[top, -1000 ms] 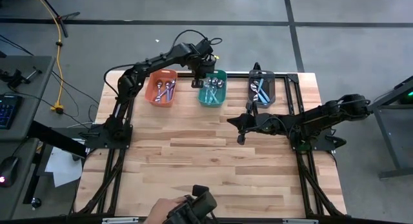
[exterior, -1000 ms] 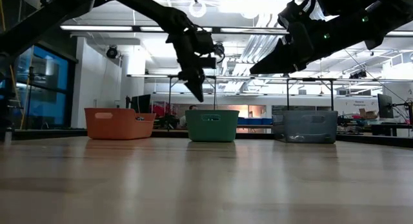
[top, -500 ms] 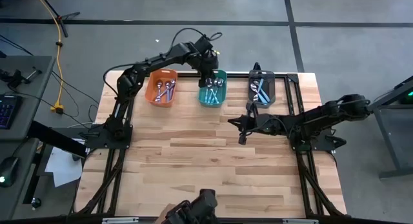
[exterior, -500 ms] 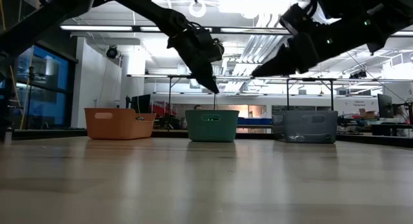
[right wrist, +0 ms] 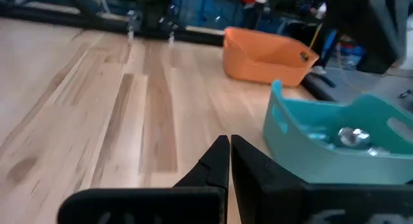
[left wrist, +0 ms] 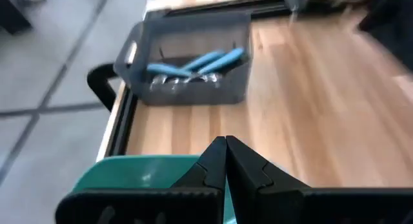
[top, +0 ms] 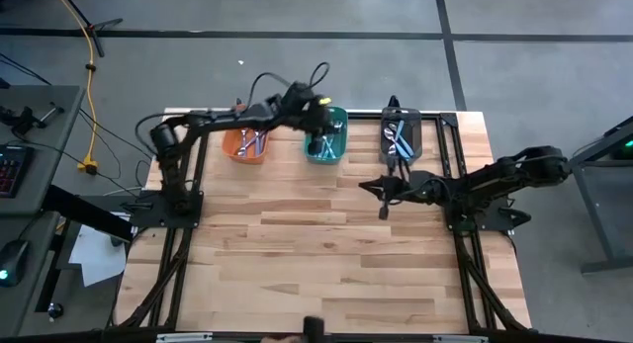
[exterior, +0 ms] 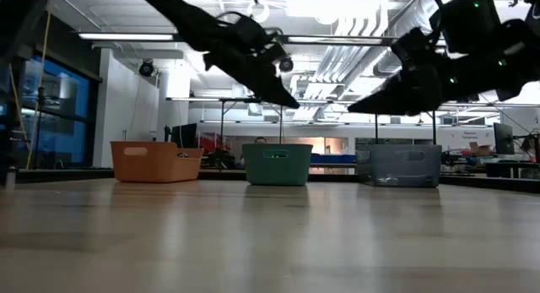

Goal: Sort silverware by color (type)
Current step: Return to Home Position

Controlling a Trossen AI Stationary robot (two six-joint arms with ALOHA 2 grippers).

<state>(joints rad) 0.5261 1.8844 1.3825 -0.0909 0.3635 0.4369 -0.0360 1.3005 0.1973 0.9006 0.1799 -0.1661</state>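
Silverware [top: 399,137]: small spoons, every one I can see lying inside one of three bins along the far edge of the tabletop [top: 316,244].
Orange bin [top: 229,145]: spoons whose handles look purplish.
Teal bin [top: 324,160]: shiny bowls show; handle colour is hard to tell.
Dark grey bin [left wrist: 193,93]: light blue handles, crossed over one another.
My left gripper [left wrist: 226,156]: jaws clenched on nothing, hanging over the teal bin's near rim.
My right gripper [right wrist: 229,153]: jaws clenched and empty, above bare tabletop just in front of the dark grey bin, facing the teal one.
Stage, as I judge it: sorting looks finished; only the withdrawal to rest remains.
Risk one: my left arm passes over the orange bin, so a low pull-back could clip a rim, shove or tip a bin, and mix sorted spoons.
Risk two: my two wrists sit near each other, so retracting both on crossing paths could knock them together.
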